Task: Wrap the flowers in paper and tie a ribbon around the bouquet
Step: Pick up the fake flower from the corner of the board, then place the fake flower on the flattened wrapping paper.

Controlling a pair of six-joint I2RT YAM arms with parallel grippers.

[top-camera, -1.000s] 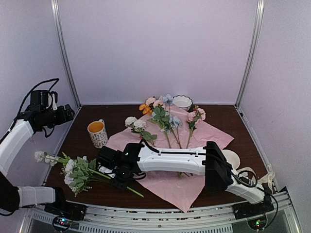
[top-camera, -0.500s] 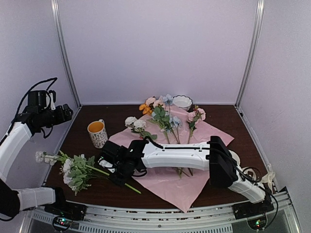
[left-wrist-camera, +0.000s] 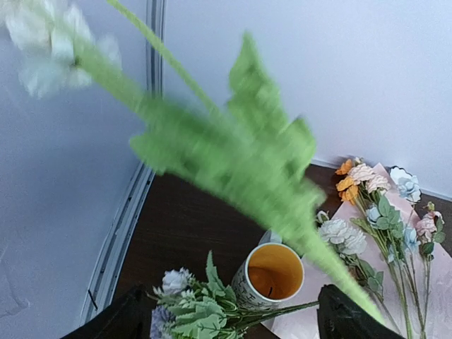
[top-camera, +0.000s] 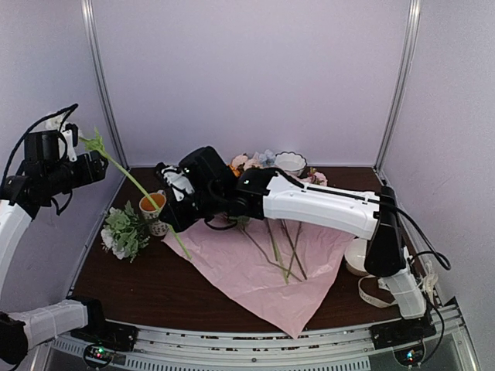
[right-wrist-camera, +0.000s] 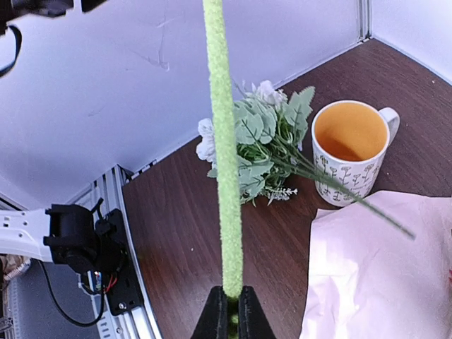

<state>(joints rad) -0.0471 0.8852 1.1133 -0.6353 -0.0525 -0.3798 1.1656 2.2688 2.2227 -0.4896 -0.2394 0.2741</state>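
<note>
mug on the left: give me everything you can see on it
The mug is white and ceramic-looking, with a small dark print, an orange inside and one handle. It stands upright on the dark table and looks empty. It is by a corner of the pink paper. A leafy flower bunch is right beside it; contact unclear.

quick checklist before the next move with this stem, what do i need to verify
1. Right gripper shut on the flower stem: ok.
2. Left gripper open and holding nothing: ok.
3. Stem's leafy top clear of the left fingers: cannot tell, it is blurred right in front of them.
4. Paper spread open on the table: ok.
5. Mug upright, beside the leafy bunch: ok.
</note>
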